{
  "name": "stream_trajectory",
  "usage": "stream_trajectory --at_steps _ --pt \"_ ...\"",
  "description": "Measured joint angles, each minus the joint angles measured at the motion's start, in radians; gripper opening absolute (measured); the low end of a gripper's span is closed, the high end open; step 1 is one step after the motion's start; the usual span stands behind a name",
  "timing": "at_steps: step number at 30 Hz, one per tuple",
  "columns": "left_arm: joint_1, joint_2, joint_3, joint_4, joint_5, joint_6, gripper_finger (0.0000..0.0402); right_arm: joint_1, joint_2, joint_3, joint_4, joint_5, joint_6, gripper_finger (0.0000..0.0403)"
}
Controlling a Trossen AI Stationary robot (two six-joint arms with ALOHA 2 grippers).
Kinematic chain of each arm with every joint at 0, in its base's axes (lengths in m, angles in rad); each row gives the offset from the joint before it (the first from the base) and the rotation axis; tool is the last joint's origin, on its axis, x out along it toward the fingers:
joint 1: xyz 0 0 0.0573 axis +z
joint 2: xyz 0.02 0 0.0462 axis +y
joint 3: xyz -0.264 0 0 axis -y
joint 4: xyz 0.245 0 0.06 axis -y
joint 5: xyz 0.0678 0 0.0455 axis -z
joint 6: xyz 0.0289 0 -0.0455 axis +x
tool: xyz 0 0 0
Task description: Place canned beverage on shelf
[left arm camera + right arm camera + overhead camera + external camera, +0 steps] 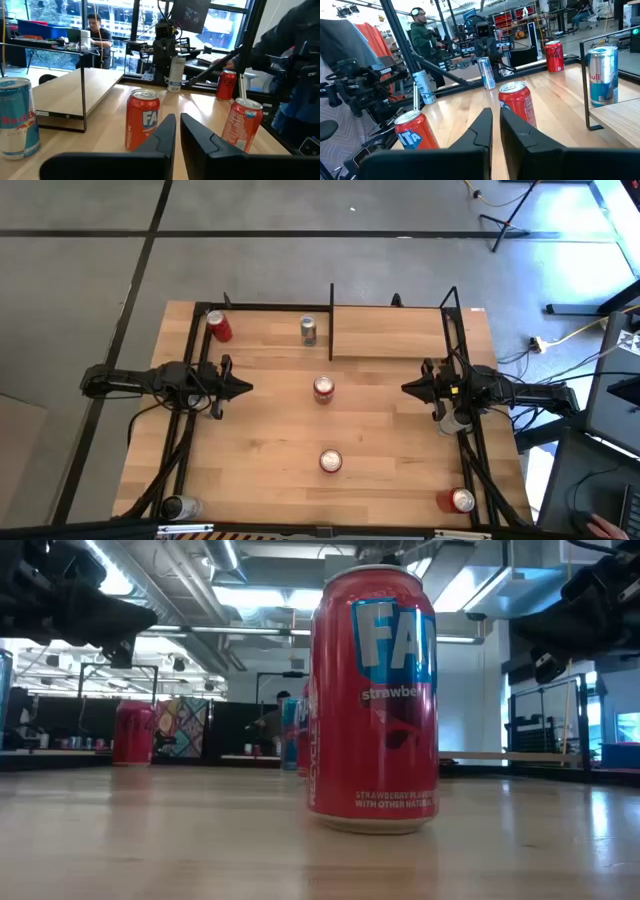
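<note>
Several drink cans stand upright on the wooden table. A red can (323, 388) stands at the table's middle, between my two grippers; it also shows in the left wrist view (142, 119) and the right wrist view (517, 102). A second red can (330, 461) stands nearer the front edge and fills the low view (375, 700). The shelf (390, 330), a light-wood board in black rods, sits at the far right and holds nothing. My left gripper (245, 388) and my right gripper (408, 388) hover shut and empty, pointing at each other across the middle can.
A red can (218, 326) stands at the far left and a silver-blue can (308, 330) just left of the shelf. A silver can (452, 420) stands beside my right arm. Cans stand at the near left (180, 506) and near right (460, 500) corners. People sit beyond the table.
</note>
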Motion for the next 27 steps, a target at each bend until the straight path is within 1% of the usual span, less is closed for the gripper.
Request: stream_trajectory --at_steps 25,26,27 --pt "0.000 0.000 0.000 0.000 0.000 0.000 0.0020 0.000 0.000 0.000 0.000 0.000 0.000 0.0026" --pt "0.000 0.000 0.000 0.000 0.000 0.000 0.0020 0.000 0.000 0.000 0.001 0.001 -0.014 0.0026" --pt "0.000 0.000 0.000 0.000 0.000 0.000 0.0020 0.000 0.000 0.000 0.001 0.015 -0.080 0.0026"
